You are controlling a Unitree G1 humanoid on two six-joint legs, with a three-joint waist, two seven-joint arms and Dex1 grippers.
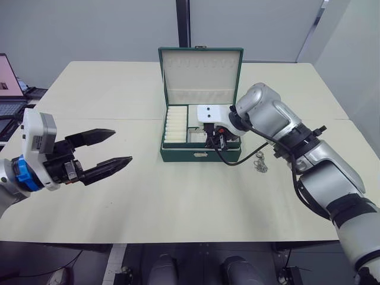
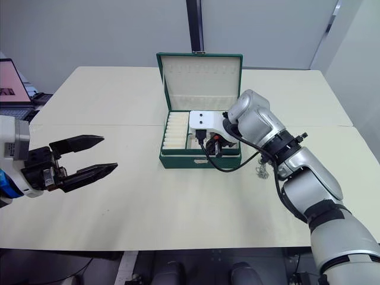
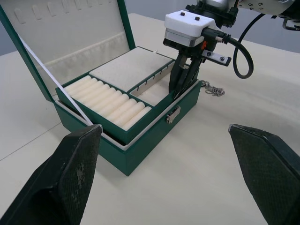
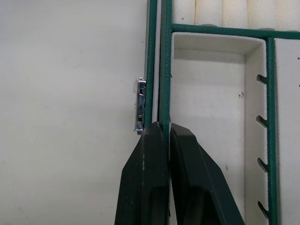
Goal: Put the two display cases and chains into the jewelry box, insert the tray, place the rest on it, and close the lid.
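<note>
Since the right gripper (image 4: 168, 133) had its jaws pinched on the front wall of the tray (image 3: 140, 119) sitting in the jewelry box (image 1: 200, 155), lifting away clamped could've tipped it, left gripper (image 1: 110, 149) gaping idle.

Tray (image 3: 123, 96) in jewelry box (image 1: 200, 155), lid (image 1: 201, 73) upright behind, chains (image 1: 260, 164) right of box

No text, label, brand or number can be read anywhere.
</note>
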